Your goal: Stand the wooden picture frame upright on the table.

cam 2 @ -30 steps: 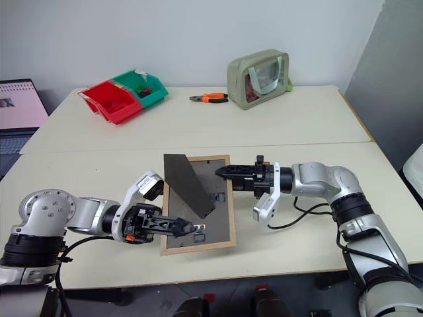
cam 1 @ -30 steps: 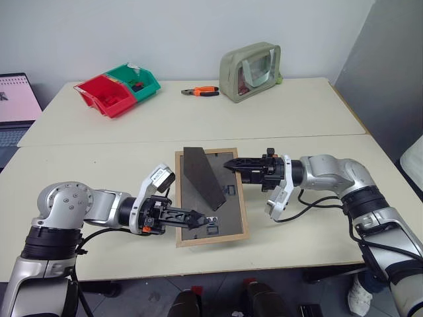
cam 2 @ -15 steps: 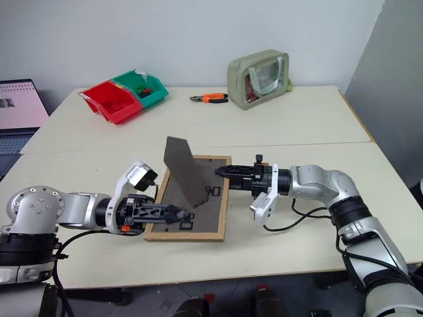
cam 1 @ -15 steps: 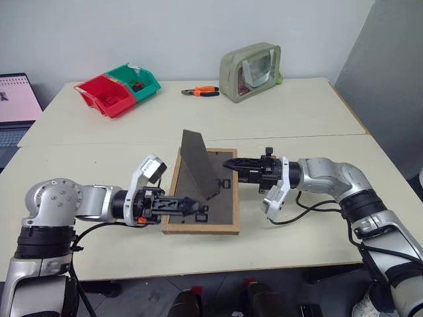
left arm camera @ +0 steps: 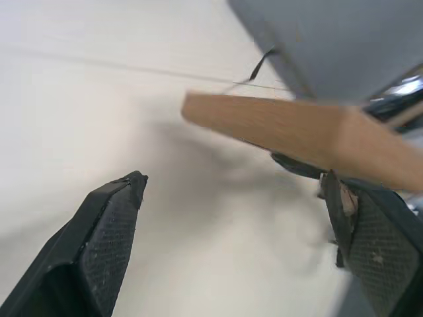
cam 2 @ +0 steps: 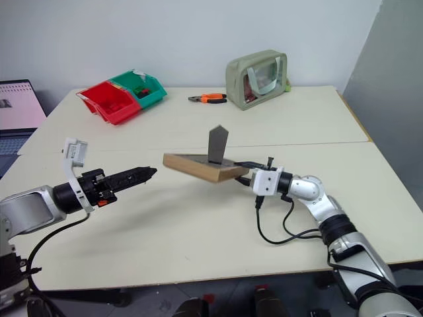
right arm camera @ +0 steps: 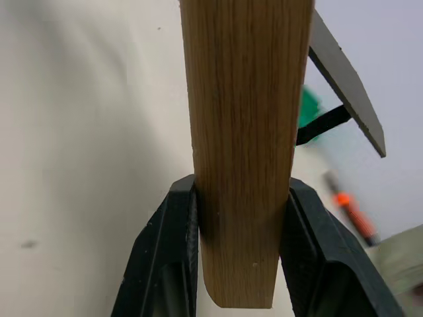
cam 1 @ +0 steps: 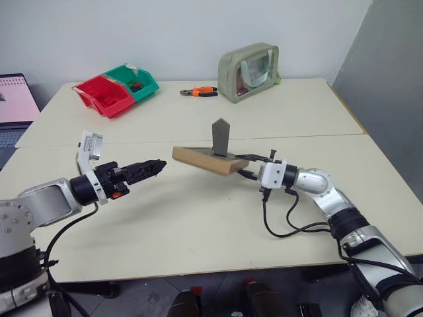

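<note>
Table (cam 1: 198, 224): 1 wooden picture frame (cam 1: 205, 160) clamped in right gripper (cam 1: 246, 173); left gripper (cam 1: 153, 166) fingers apart.

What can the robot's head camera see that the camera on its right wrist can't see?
The left eye view takes in the whole scene: the left gripper open and apart from the wooden picture frame, the red and green bins, the green pouch and a laptop at the edge.

The right wrist view shows the grip up close: the right gripper has one black finger on each side of the frame's wood edge.

Both show the frame, its dark fold-out stand, the orange-handled pliers and the table.
</note>
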Available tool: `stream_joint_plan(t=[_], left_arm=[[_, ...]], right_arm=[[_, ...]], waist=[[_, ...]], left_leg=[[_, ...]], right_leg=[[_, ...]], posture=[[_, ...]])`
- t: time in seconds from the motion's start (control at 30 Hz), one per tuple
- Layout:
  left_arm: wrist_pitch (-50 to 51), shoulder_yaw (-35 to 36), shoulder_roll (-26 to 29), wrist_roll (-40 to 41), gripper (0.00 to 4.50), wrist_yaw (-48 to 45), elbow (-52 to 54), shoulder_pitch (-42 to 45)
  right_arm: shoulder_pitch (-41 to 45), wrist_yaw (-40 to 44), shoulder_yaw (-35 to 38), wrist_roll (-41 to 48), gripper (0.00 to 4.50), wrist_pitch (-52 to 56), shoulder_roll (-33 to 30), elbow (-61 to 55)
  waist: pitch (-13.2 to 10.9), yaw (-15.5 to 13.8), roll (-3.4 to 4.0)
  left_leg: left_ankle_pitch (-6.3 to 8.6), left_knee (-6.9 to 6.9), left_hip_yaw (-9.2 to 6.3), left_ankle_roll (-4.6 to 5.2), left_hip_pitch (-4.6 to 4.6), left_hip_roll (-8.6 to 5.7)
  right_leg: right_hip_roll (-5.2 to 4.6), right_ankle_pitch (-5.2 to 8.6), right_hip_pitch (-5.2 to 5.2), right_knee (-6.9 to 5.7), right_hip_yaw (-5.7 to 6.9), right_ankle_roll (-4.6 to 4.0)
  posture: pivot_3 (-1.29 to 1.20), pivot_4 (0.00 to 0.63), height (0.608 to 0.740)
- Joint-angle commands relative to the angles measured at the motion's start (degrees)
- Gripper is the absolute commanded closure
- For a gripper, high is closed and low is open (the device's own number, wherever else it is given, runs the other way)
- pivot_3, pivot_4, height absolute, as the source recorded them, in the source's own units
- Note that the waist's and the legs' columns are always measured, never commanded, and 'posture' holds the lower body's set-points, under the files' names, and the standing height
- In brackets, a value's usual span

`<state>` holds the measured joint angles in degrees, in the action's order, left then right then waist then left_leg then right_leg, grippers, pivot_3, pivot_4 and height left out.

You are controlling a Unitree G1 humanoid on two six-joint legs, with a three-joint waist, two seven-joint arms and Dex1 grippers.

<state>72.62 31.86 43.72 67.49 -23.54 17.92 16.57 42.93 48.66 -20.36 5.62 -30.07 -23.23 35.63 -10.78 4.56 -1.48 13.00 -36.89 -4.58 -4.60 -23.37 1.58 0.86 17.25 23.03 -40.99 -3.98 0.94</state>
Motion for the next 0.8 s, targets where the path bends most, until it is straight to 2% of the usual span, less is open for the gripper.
stream_joint_plan(t=[0.03,0.17,0.3,0.53,0.7,0.73,0.8], left_arm=[[-8.9,-1.8,-1.1,-6.8,0.0,2.7,12.6,-3.9],[-15.4,-5.7,-1.3,-13.7,0.0,2.6,19.0,-8.1],[-20.8,-7.6,-2.1,-18.9,0.0,2.6,19.9,-11.2],[-25.2,-8.3,-2.5,-23.6,0.0,1.3,18.4,-14.8],[-26.2,-10.1,-3.0,-24.4,0.0,0.3,18.4,-15.8],[-26.2,-10.1,-3.2,-24.3,0.0,0.3,18.2,-15.6],[-26.3,-10.3,-3.4,-24.4,0.0,0.0,17.4,-14.9]], right_arm=[[5.8,7.7,5.5,11.5,3.24,18.0,6.5,0.1],[12.3,12.6,9.6,15.4,3.24,30.2,13.2,10.0],[16.6,14.6,13.2,15.5,3.24,34.7,17.6,20.0],[17.0,13.3,14.8,10.7,3.24,32.6,21.4,29.9],[15.0,11.3,15.3,7.5,3.24,30.5,21.7,31.9],[14.4,11.9,15.3,7.2,2.54,30.6,21.3,31.4],[12.9,12.9,15.3,6.6,2.19,31.0,20.3,30.0]], waist=[[0.0,0.0,0.0],[0.0,0.1,0.0],[0.0,-0.1,0.0],[0.0,-0.9,0.0],[0.0,-0.9,0.0],[0.0,-0.9,0.0],[0.0,-1.0,0.0]], left_leg=[[0.0,0.0,0.01,0.0,0.0,0.02],[0.0,0.02,0.13,-0.01,0.07,0.0],[0.0,0.09,0.13,0.0,0.11,-0.06],[0.01,0.07,0.24,0.01,0.03,-0.08],[0.01,0.09,0.29,0.01,0.12,-0.08],[0.01,0.09,0.29,0.01,0.13,-0.08],[0.01,0.09,0.29,0.01,0.16,-0.07]], right_leg=[[0.01,0.0,0.0,0.0,0.0,0.0],[0.08,-0.04,0.02,-0.02,-0.01,-0.06],[0.1,-0.04,0.01,0.0,0.02,-0.07],[0.1,-0.04,0.08,0.06,0.03,-0.05],[0.17,-0.04,0.06,0.03,0.03,-0.05],[0.18,-0.04,0.06,0.03,0.03,-0.05],[0.2,-0.04,0.03,0.02,0.03,-0.05]], posture=[[0.0,0.15,0.74],[0.0,0.15,0.74],[0.0,0.15,0.74],[0.0,0.15,0.74],[0.0,0.15,0.74],[0.0,0.15,0.74],[0.0,0.15,0.74]])
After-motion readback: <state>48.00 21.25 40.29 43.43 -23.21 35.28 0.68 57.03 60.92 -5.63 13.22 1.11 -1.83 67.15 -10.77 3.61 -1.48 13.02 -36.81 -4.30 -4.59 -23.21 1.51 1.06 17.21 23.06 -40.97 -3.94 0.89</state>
